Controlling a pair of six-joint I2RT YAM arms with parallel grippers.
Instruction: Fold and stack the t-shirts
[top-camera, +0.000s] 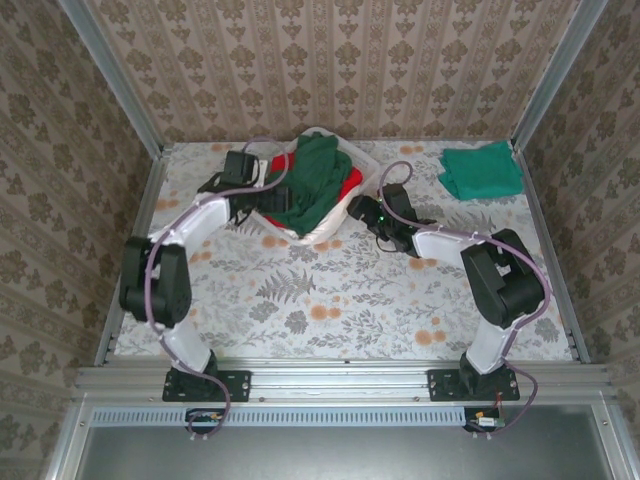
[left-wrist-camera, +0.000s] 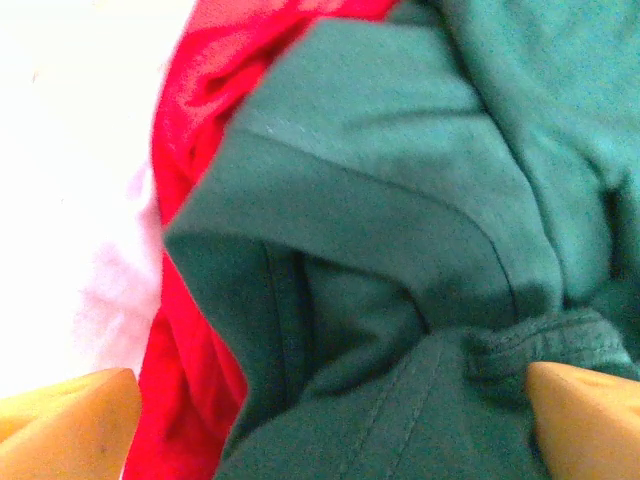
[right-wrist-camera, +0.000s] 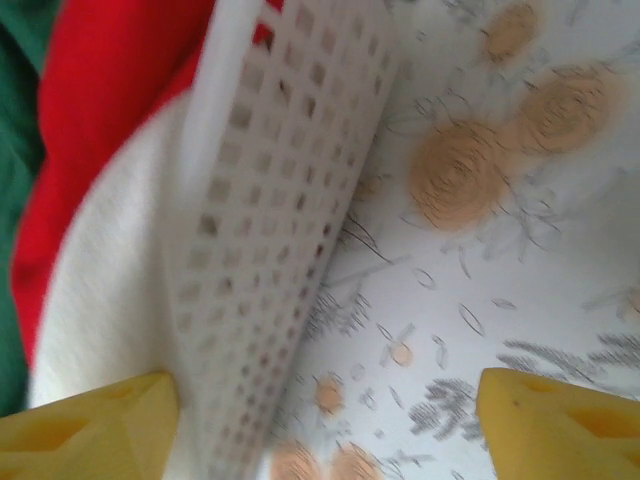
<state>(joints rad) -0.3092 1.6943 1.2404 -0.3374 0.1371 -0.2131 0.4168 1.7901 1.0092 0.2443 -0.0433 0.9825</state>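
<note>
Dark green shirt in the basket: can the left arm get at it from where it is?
Probably yes. The left gripper hangs open right over the dark green shirt, its folds bunched between the fingers, nothing covering it; the red shirt lies beside.

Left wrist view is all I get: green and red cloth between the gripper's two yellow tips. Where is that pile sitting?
Observer: The dark green t-shirt and red t-shirt are heaped in a white basket at the far middle of the table.
Operator: Any other shirts around?
Observer: A teal t-shirt lies folded at the far right.
Operator: And the other arm?
Observer: The right gripper, open, straddles the basket's right wall.
</note>
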